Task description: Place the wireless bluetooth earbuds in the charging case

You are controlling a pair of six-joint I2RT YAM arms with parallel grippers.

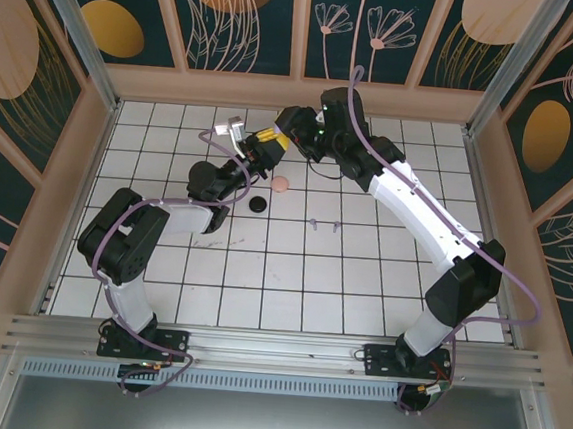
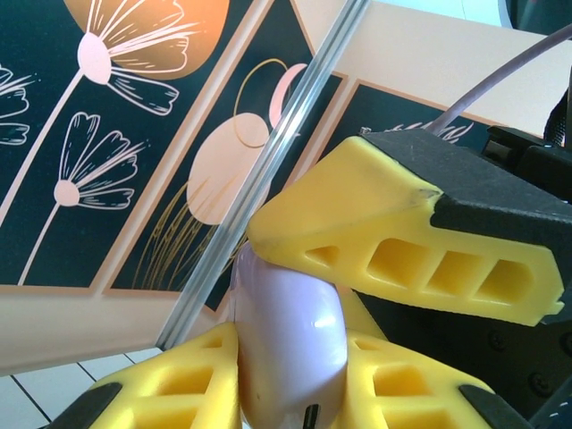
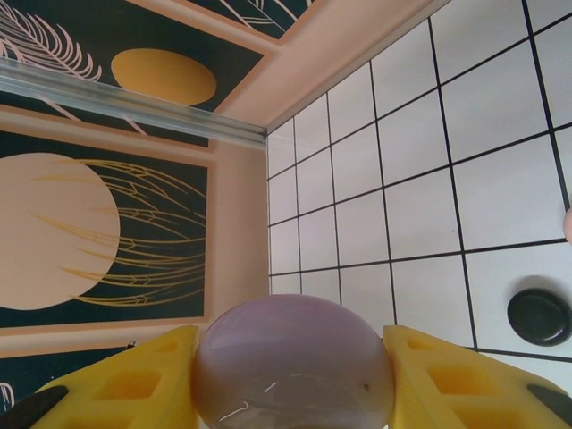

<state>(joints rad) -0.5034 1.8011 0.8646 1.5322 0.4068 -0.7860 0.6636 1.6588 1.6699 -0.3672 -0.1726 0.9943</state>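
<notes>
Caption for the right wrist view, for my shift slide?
Right gripper grips a lavender case between yellow fingers; a round black case lies on the tiled table.

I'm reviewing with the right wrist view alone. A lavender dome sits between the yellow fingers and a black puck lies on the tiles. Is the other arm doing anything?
Observer: Yes. The left gripper is closed on that same lavender case.
Operator: Are any earbuds out?
Observer: Two tiny earbuds lie side by side on the tiles, right of the black case, with nothing touching them.
Operator: And the pink sliver at my right edge?
Observer: That is a round pinkish-tan case on the tiles, close beside the black one but not touching it.
</notes>
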